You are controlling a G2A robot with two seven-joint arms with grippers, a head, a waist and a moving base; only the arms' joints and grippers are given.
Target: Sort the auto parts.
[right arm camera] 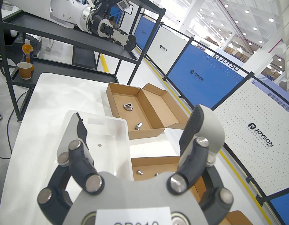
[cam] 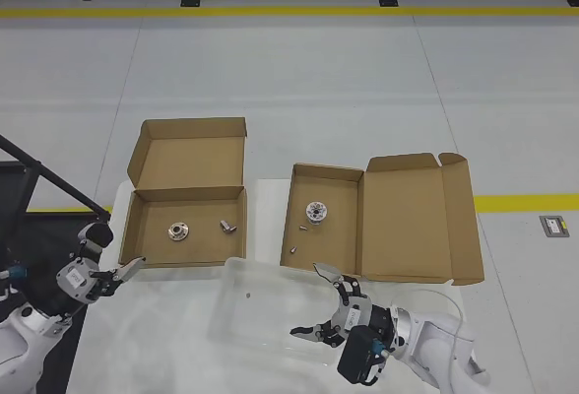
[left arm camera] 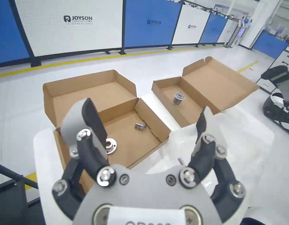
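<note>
Inside the left box [cam: 201,248], a flanged hub [cam: 178,232] and a small fitting [cam: 228,227] lay apart. The right box [cam: 326,173] held a cylindrical part [cam: 315,212] and small screws [cam: 294,247]. Left fingers [left arm camera: 93,120] were spread open at the bench [cam: 161,325] edge. Right fingers [right arm camera: 193,127] were spread open over the clear bin [cam: 260,295].

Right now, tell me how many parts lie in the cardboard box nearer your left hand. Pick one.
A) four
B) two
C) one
B: that box holds just two parts, a flanged disc and a small fitting, lying apart on its floor.
</note>
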